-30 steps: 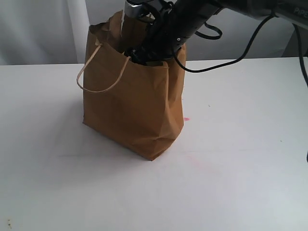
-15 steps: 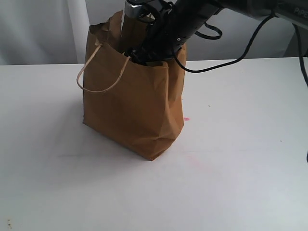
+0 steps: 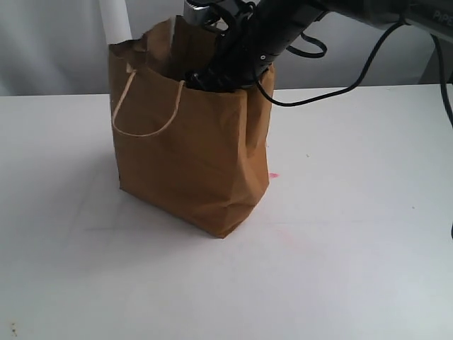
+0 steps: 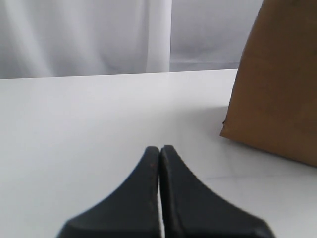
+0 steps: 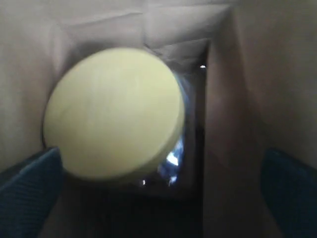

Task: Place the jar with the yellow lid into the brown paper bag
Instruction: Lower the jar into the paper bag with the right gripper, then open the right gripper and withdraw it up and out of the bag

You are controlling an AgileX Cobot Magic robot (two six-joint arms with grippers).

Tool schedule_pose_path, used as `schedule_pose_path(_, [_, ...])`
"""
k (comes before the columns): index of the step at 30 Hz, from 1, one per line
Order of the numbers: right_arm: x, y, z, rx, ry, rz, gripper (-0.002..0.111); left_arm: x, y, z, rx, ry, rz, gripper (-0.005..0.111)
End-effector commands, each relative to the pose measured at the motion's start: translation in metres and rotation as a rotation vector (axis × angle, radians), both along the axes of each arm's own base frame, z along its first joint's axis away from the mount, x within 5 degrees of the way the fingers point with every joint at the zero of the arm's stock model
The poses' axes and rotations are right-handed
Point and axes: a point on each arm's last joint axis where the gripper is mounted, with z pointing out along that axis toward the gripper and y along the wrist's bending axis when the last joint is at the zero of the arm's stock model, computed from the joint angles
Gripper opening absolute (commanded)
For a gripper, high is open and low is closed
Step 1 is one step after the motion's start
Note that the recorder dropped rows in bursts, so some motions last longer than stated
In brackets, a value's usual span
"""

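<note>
yellow-lidded jar (image 5: 114, 111) blurred — its body barely visible, right tool (image 5: 161, 191) pads (image 5: 29, 191) cropped, brown paper bag (image 4: 277, 99) cut off

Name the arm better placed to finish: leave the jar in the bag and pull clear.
Right. The right gripper is down inside the brown paper bag, jaws spread wider than the yellow-lidded jar between them, so it probably needs lifting out. The left gripper is outside the bag, jaws shut.
</note>
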Motion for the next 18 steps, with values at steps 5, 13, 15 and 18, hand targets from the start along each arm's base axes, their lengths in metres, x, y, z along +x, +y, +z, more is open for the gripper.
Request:
schedule_pose_path(5, [0.000, 0.002, -0.002, 0.004, 0.010, 0.002, 0.105, 0.000, 0.000, 0.001, -0.007, -0.009, -0.004, 0.001])
schedule_pose_path(13, [0.000, 0.003, -0.001, 0.020, 0.011, 0.001, 0.105, 0.000, 0.000, 0.001, -0.007, -0.009, -0.004, 0.001])
schedule_pose_path(15, [-0.001, 0.005, 0.005, 0.044, 0.005, 0.001, 0.105, 0.000, 0.000, 0.001, -0.007, -0.009, -0.004, 0.001])
schedule_pose_path(18, [-0.001, 0.006, 0.014, 0.048, -0.004, 0.017, 0.105, 0.000, 0.000, 0.001, -0.007, -0.009, -0.004, 0.001])
